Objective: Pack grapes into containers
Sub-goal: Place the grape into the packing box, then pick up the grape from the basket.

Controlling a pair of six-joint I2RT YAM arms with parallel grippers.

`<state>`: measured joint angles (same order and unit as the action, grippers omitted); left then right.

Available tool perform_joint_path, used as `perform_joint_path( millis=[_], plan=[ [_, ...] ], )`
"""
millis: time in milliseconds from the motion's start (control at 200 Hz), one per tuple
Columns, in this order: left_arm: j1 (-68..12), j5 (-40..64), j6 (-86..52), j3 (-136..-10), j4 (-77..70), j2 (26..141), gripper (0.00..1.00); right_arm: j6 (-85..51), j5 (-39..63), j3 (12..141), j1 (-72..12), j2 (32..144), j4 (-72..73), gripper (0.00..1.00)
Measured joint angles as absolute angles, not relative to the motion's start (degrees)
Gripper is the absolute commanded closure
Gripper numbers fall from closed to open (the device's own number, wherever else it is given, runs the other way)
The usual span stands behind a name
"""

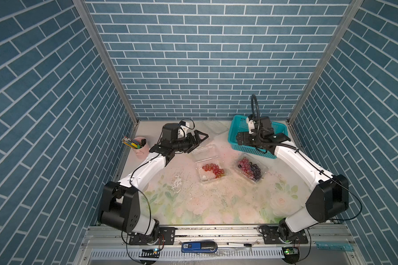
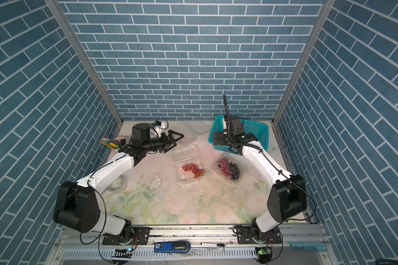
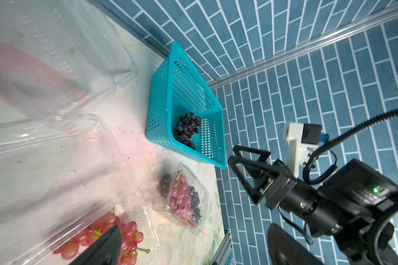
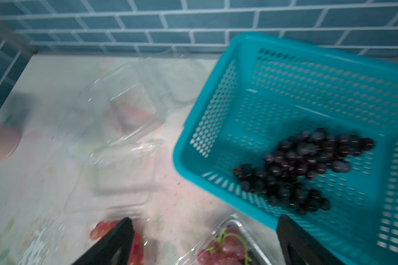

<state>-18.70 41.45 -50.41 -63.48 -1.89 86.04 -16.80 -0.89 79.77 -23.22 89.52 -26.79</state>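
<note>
1. The dark grapes [image 3: 188,128], two bunches, lie inside the teal basket [image 3: 161,96], at its near end. They are not yet packed.
2. Red grapes [image 1: 213,170] lie in the middle container [image 1: 205,180], whose lid stands open. The right-side container [image 3: 203,202] holds a mix of red and dark grapes [image 1: 249,169]. A third container [image 1: 216,127], at the back of the counter [image 1: 193,206], looks empty.
3. The right gripper [image 4: 203,224] hangs above the near edge of the basket. Its fingers are spread wide and hold nothing. The dark grapes are just ahead of it and lower, not touching it. This wrist picture is blurred.
4. The left gripper [image 1: 198,142] is also wide open and empty. It is beside the open lid of the middle container, well apart from the basket.
5. I judge that the step in hand is the reach for a dark bunch.
6. The next move calls for lowering the right gripper into the basket, clear of its wall, closing softly on one bunch, then carrying it to a container with room.
</note>
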Motion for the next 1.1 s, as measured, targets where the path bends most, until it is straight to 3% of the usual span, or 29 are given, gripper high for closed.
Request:
perform_joint_path(
  millis=[280, 480, 685, 1100],
  plan=[
    [-26.76, 41.74, -49.25, -80.05, 0.64, 100.99, 0.0, -23.09, 2.55, 84.9, -8.32, 98.59, -29.74, 0.01],
    [-29.43, 43.2, -50.61, -86.43, 0.3, 108.84, 0.01, -23.7, 6.37, 86.7, -3.95, 107.81, -32.23, 0.02],
    [-30.0, 44.64, -52.97, -89.41, 0.1, 115.31, 0.0, -22.46, 11.51, 88.18, -3.86, 114.28, -34.06, 0.17],
    [-29.98, 45.78, -54.11, -91.05, -0.1, 117.25, 0.0, -20.99, 14.76, 94.54, -4.32, 123.17, -35.35, 0.35]
  ],
)
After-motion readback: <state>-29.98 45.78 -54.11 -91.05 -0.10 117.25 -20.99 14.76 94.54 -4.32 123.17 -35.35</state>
